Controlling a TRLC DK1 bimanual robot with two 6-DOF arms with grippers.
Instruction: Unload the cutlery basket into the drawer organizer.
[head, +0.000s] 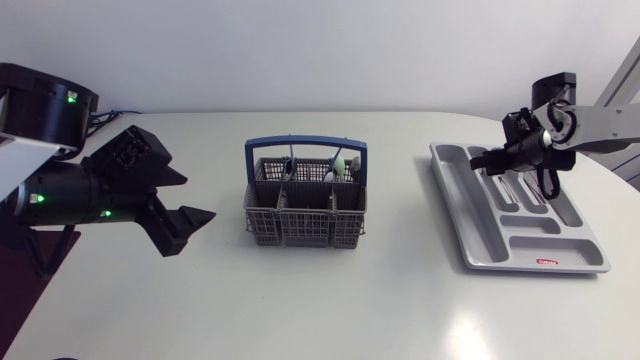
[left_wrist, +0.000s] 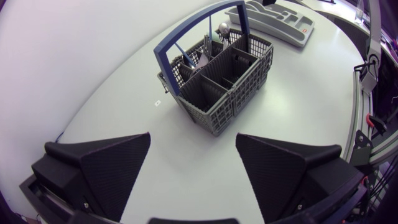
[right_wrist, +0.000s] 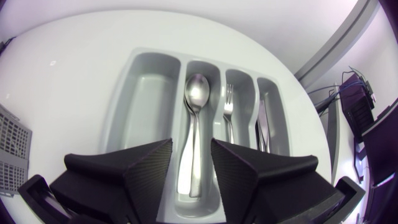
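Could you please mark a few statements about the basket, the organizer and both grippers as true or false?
1. The left gripper is open and holds nothing. True.
2. The cutlery basket is empty. False: some cutlery stands in it.
3. A spoon lies in the drawer organizer. True.
4. The fork shares the spoon's compartment. False: it lies in the next one.
5. The right gripper hangs over the cutlery basket. False: it is over the drawer organizer, open.

Grey, blue-handled cutlery basket (head: 305, 226) stands mid-table; grey drawer organizer (head: 452, 205) holds spoon (right_wrist: 194, 132), fork (right_wrist: 227, 115), knife (right_wrist: 261, 127).
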